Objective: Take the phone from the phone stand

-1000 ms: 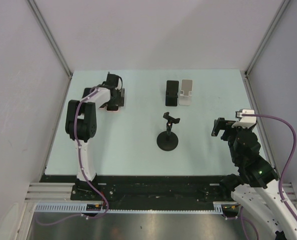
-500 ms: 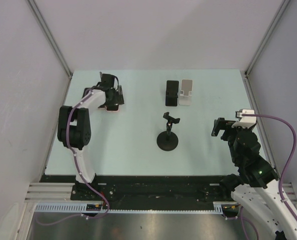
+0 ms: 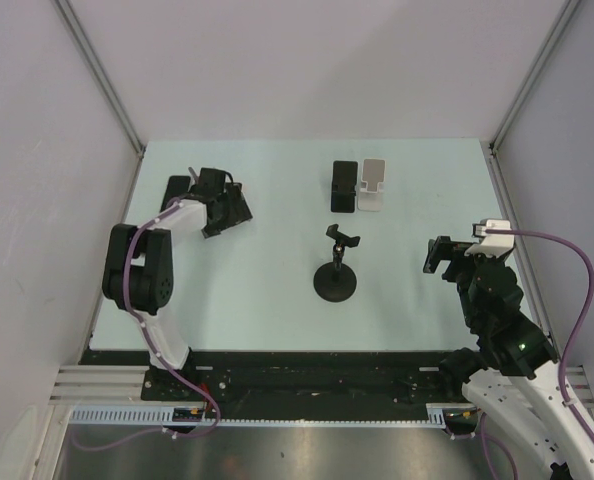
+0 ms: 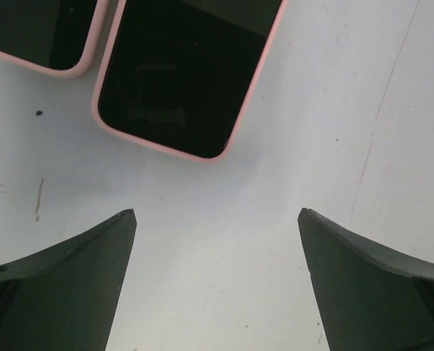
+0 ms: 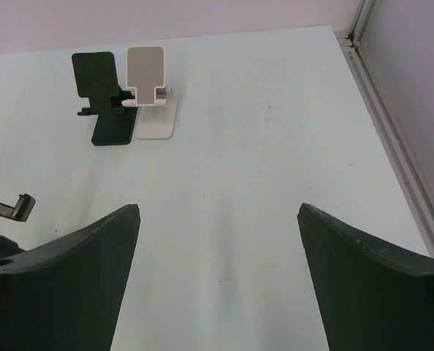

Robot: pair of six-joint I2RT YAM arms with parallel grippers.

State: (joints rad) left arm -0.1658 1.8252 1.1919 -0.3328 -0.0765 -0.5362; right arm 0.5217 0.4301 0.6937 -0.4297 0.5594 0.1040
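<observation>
Two phones in pink cases lie flat, screens up, on the table in the left wrist view: one (image 4: 191,73) just beyond my left gripper (image 4: 217,219), the other (image 4: 42,33) at the top left corner. The left gripper is open, with only bare table between its fingers. From above, the left gripper (image 3: 225,208) hovers at the far left beside a dark phone (image 3: 177,187). A black phone stand (image 3: 344,186) and a white one (image 3: 373,186) stand at the back, both holding nothing. My right gripper (image 3: 439,255) is open and holds nothing.
A black clamp stand on a round base (image 3: 335,282) rises mid-table; its clamp tip (image 5: 9,208) shows at the right wrist view's left edge. The black stand (image 5: 104,95) and white stand (image 5: 151,95) lie ahead of the right gripper (image 5: 218,212). Grey walls enclose the table.
The left gripper opened wider and drew back off the pink-cased phone, turning as the left arm's elbow swung toward the near left. The right arm has stayed still.
</observation>
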